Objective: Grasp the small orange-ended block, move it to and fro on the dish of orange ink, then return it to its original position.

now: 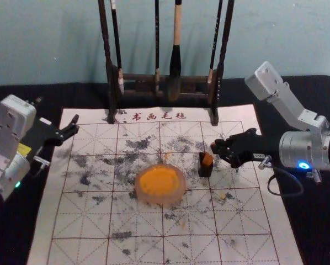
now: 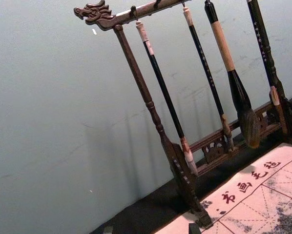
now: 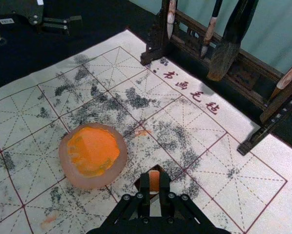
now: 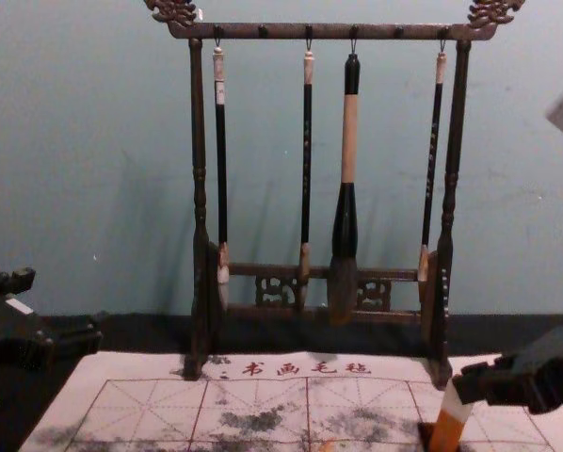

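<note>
orange-ended block (image 4: 452, 420), one: pale above, orange at its lower end, leaning slightly in the chest view, to the right of the dish. its orange end is at the small dark holder (image 1: 205, 169); whether inside it or just above, cannot tell.

right gripper (image 1: 217, 148), one: reaching in over the mat from the robot's right, closed on the block, a finger against each side, with the orange showing between them in the right wrist view.

left gripper (image 1: 57, 112), one: parked off the mat's far left corner, fingers spread wide, nothing between them.

dish (image 1: 180, 192), one: round, pale-rimmed, near the middle of the mat; orange ink (image 1: 158, 180) inside, darker yellowish patches in it.

mat (image 1: 88, 248), one: white, ruled in red squares with dashed guide lines, red characters along the far edge, many dark smudges and a few orange marks.

rack (image 4: 460, 141), one: dark carved wood, upright at the far edge of the mat. brushes, four, hanging tips down; the thickest (image 4: 348, 141) has a dark, bushy head.

dark cloth (image 1: 21, 226), one: under the mat.
</note>
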`<state>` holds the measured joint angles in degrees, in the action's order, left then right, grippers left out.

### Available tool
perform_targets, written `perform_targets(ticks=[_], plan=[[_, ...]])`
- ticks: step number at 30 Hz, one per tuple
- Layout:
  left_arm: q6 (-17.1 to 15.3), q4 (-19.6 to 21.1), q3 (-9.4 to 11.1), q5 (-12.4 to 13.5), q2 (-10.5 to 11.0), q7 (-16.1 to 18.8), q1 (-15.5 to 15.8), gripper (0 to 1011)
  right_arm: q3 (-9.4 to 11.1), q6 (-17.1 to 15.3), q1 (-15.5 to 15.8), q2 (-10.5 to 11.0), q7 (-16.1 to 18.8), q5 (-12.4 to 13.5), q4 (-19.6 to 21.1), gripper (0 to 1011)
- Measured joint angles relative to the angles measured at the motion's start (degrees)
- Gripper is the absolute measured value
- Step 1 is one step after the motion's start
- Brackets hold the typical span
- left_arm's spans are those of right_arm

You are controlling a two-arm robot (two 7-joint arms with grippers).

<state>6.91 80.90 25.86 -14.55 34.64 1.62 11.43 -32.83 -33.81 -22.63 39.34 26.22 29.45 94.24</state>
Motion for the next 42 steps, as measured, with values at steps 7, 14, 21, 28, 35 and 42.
perform_targets(ticks=[7, 14, 21, 28, 35, 42], plan=[[0.0, 0.0, 0.0, 0.0, 0.0, 0.0, 0.0, 1001, -0.25, -0.22, -0.11, -0.93, -0.35, -1.06, -0.89, 109], [0.0, 0.0, 0.0, 0.0, 0.0, 0.0, 0.0, 1001, -0.3, -0.59, -0.13, -1.83, -0.48, -2.04, -1.68, 109], [0.0, 0.0, 0.0, 0.0, 0.0, 0.0, 0.0, 1001, -0.13, -0.94, 0.03, -2.36, -0.42, -2.57, -2.12, 109], [0.0, 0.0, 0.0, 0.0, 0.0, 0.0, 0.0, 1001, 0.09, -1.11, 0.37, -2.72, -0.35, -3.1, -2.2, 109], [0.0, 0.0, 0.0, 0.0, 0.0, 0.0, 0.0, 1001, 0.11, -1.1, 0.42, -2.72, -0.34, -3.15, -2.2, 109], [0.0, 0.0, 0.0, 0.0, 0.0, 0.0, 0.0, 1001, 0.1, -1.13, 0.41, -2.67, -0.29, -3.12, -2.2, 139]])
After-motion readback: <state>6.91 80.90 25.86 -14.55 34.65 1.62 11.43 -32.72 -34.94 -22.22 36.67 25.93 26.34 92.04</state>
